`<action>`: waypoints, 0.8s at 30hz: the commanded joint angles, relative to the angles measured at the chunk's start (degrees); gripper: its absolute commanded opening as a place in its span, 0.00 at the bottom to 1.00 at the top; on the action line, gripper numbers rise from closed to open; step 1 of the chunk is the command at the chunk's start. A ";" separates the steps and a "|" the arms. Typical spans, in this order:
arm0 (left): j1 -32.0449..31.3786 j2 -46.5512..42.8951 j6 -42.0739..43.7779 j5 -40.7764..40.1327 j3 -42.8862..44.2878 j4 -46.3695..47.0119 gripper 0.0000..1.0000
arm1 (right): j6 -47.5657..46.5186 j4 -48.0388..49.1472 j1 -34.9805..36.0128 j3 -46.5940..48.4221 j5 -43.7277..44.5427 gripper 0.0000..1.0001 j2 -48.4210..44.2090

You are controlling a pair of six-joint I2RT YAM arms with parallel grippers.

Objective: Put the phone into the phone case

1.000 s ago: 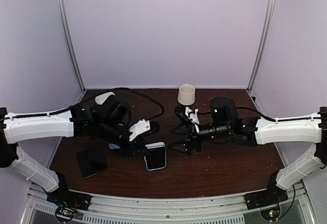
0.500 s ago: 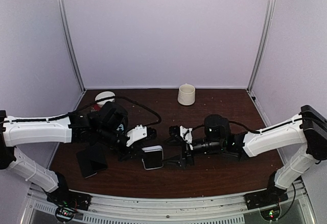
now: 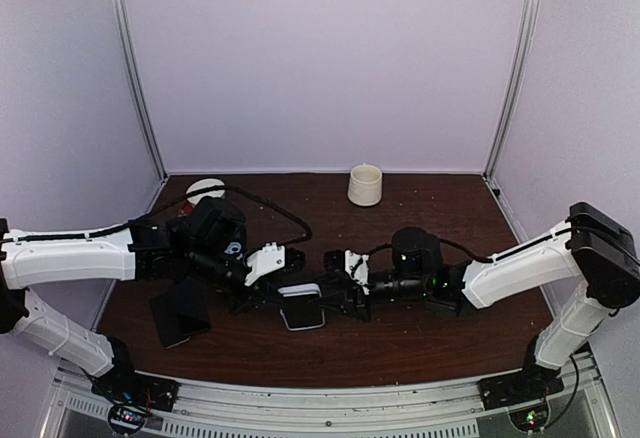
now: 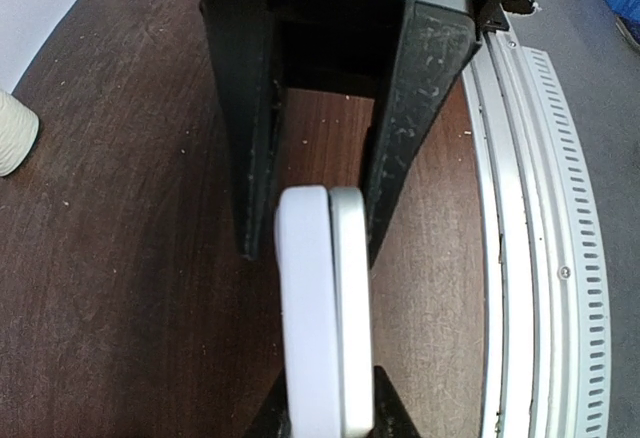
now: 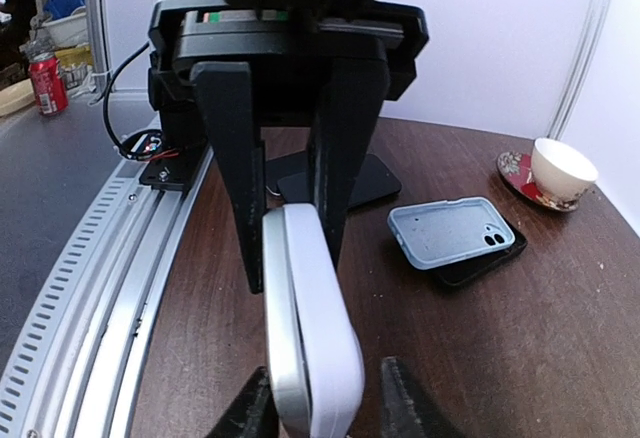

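Observation:
A white phone case with a silver-grey phone pressed against it hangs well above the table between the two arms. It shows edge-on in the left wrist view and in the right wrist view. My left gripper is shut on its left end, with both fingers touching the sides. My right gripper straddles the other end. Its jaws are open, with a small gap on one side.
A light blue case lies on a dark one beside a black phone, which also shows in the top view. A cream cup stands at the back. A cup on a saucer sits far left. The metal rail runs along the near edge.
My right gripper has moved left and down until its fingers flank the white case and phone. My left gripper has barely moved.

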 commanded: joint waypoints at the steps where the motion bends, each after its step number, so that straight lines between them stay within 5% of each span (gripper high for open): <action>1: -0.19 -1.92 1.31 2.29 0.08 5.76 0.00 | -0.96 0.17 0.06 1.59 -1.04 0.28 0.13; 10: -0.20 -2.92 1.04 2.76 0.37 5.81 0.00 | -3.48 -5.50 -0.43 3.28 -1.05 0.01 -4.63; 17: -0.22 -4.45 -0.13 1.63 -0.01 7.30 0.42 | -2.65 -4.69 -0.52 3.62 -1.89 0.00 -11.09; 24: -0.21 -7.04 -5.18 1.99 -1.17 14.84 0.43 | 1.31 1.54 -0.52 3.11 -2.45 0.00 -13.34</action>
